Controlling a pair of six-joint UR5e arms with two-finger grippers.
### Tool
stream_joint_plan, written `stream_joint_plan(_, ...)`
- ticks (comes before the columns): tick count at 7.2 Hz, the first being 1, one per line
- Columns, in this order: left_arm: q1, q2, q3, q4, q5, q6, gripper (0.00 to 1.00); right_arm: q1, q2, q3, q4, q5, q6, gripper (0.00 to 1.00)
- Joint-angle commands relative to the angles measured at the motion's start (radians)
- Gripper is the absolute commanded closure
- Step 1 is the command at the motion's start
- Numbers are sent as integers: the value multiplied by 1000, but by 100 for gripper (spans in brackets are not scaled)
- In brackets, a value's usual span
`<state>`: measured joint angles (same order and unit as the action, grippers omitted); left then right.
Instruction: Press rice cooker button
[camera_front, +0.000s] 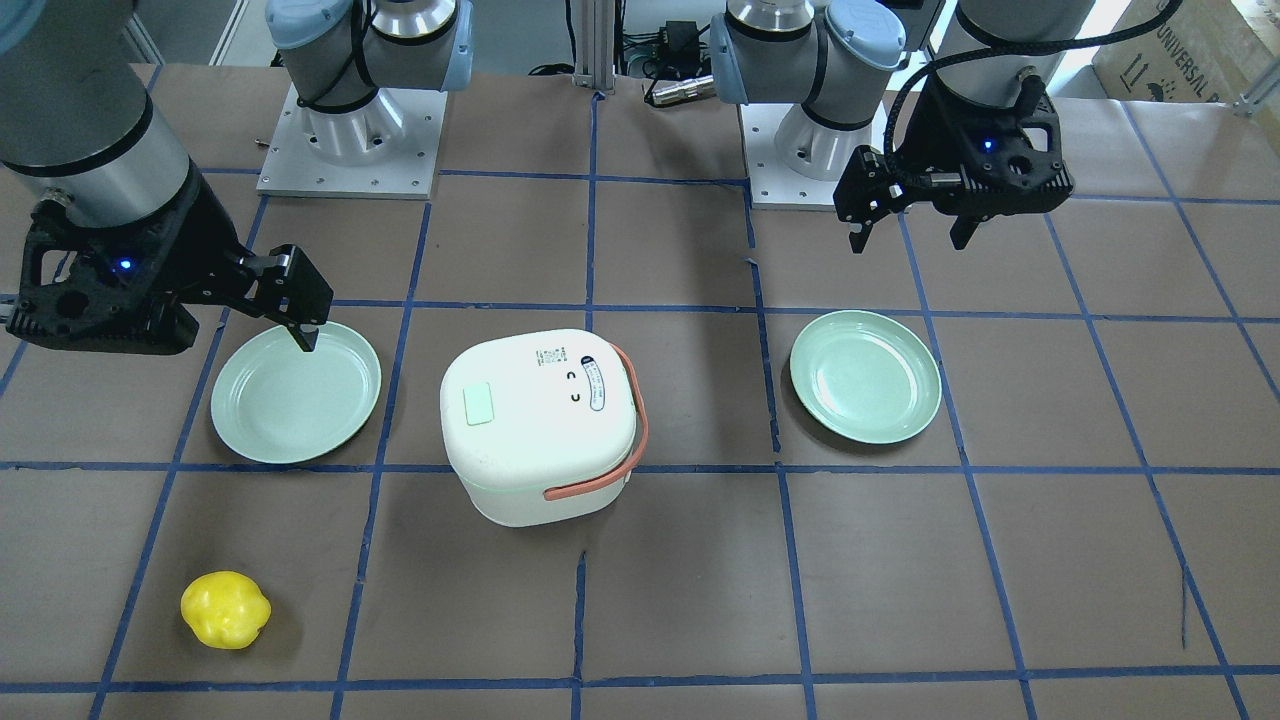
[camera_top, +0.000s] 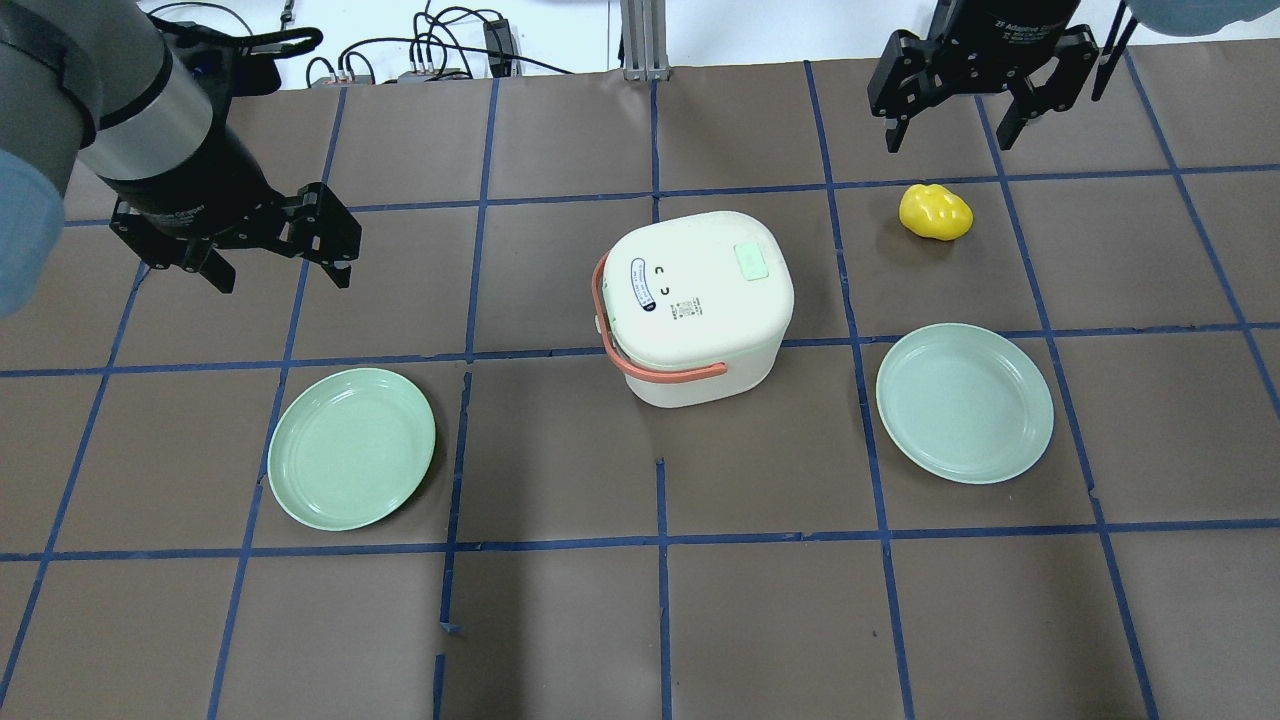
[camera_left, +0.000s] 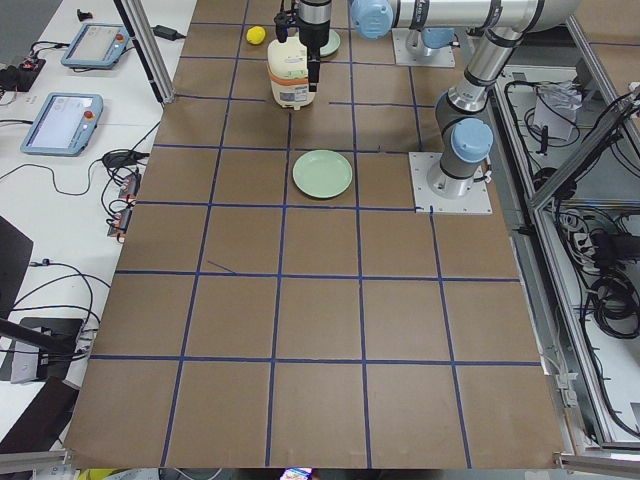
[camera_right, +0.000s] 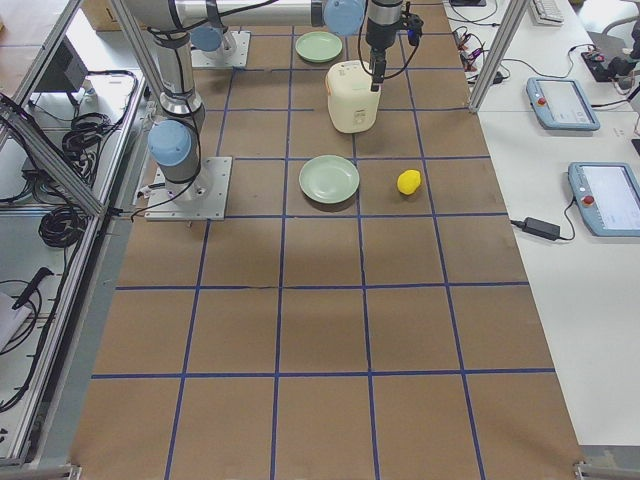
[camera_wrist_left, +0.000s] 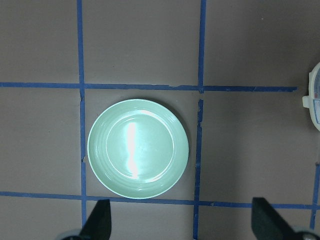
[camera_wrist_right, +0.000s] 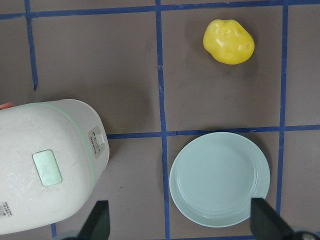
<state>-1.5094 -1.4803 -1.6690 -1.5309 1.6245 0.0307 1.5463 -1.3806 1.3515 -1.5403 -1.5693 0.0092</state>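
Note:
The rice cooker (camera_top: 700, 305) stands lid shut at the table's middle, white with a mint-green rim and a salmon-orange handle (camera_top: 640, 368). A mint-green rectangular pad (camera_top: 751, 262) sits on its lid, and a small latch (camera_wrist_right: 96, 140) shows on its front wall. My left gripper (camera_top: 280, 272) hangs open and empty, to the left of the cooker and well apart from it. My right gripper (camera_top: 948, 138) hangs open and empty at the far right, beyond the cooker. The right wrist view shows the cooker (camera_wrist_right: 45, 175) at lower left.
One mint-green plate (camera_top: 351, 447) lies left of the cooker below my left gripper, and another (camera_top: 964, 402) lies to its right. A yellow toy fruit (camera_top: 935, 211) lies beyond the right plate. Blue tape lines cross the brown table cover.

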Motion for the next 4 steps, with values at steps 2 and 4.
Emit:
stream_joint_plan(2, 0, 0, 0, 0, 0, 0, 0, 0, -2, 1, 2, -3, -2, 1)
stream_joint_plan(4, 0, 0, 0, 0, 0, 0, 0, 2, -23, 26, 9, 2, -2, 1)
